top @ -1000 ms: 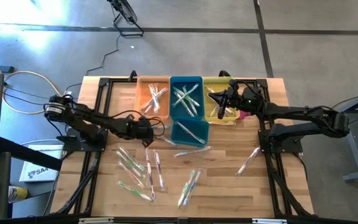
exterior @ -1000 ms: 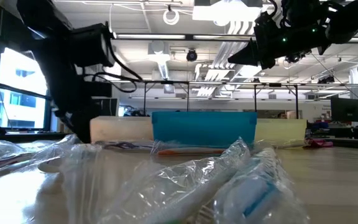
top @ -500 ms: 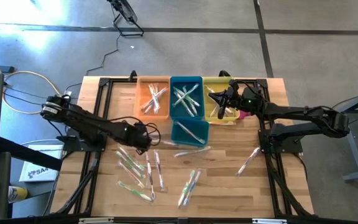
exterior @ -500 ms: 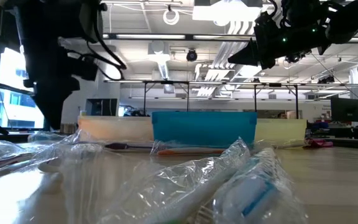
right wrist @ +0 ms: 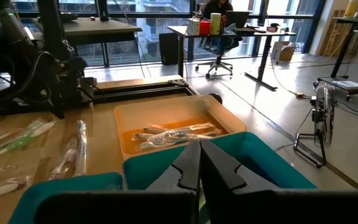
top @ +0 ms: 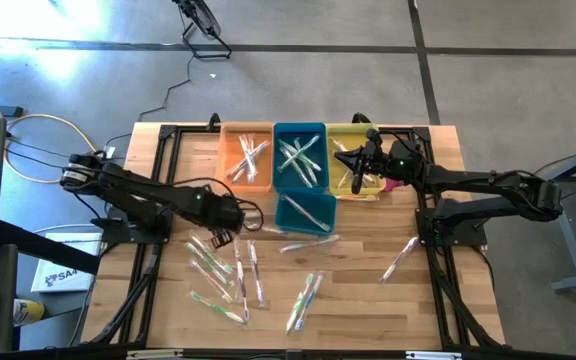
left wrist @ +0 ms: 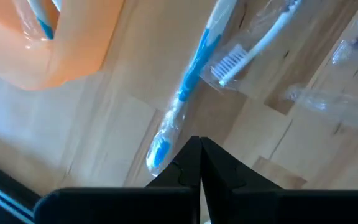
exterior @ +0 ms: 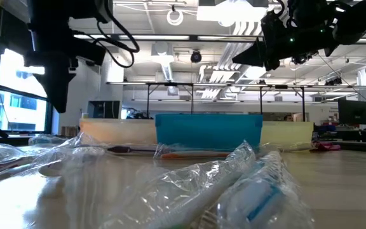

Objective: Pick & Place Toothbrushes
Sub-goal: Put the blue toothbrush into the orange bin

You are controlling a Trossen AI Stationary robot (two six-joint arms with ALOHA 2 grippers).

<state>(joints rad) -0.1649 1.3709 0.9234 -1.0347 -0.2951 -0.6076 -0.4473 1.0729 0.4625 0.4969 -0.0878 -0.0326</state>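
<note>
Bins: four open bins at the far middle of the wooden table (top: 368, 290) — an orange bin (top: 247, 160), a tall teal bin (top: 300, 156), a yellow bin (top: 353, 170) in one row, and a smaller teal bin (top: 305, 212) in front of the tall one.
Toothbrushes in bins: the small teal bin holds one wrapped toothbrush, each other bin a few; the exact count in those cannot be told.
Loose toothbrushes: roughly a dozen lie on the bare wood; a cluster (top: 220, 275) just below and beside the left gripper, a pair (top: 306, 298) nearer the table's middle front, a couple just in front of the small teal bin, and one single toothbrush (top: 400, 258) well apart, on the right gripper's side.
Left gripper: the left gripper (top: 231, 218) has its fingers pressed together with nothing between them; it hangs above the table just in front of the orange bin's near corner.
Left arm pose: stretched low from the table's left edge toward the middle, wrist bent down.
Nearest brush to left gripper: a blue-handled toothbrush (left wrist: 188, 87) in clear wrap lies directly beyond the fingertips, a white one beside it.
Right gripper: the right gripper (top: 340, 158) also has its fingers together and empty; it hovers above the left part of the yellow bin.
Right arm pose: reaching in from the right edge, raised above the bins.
</note>
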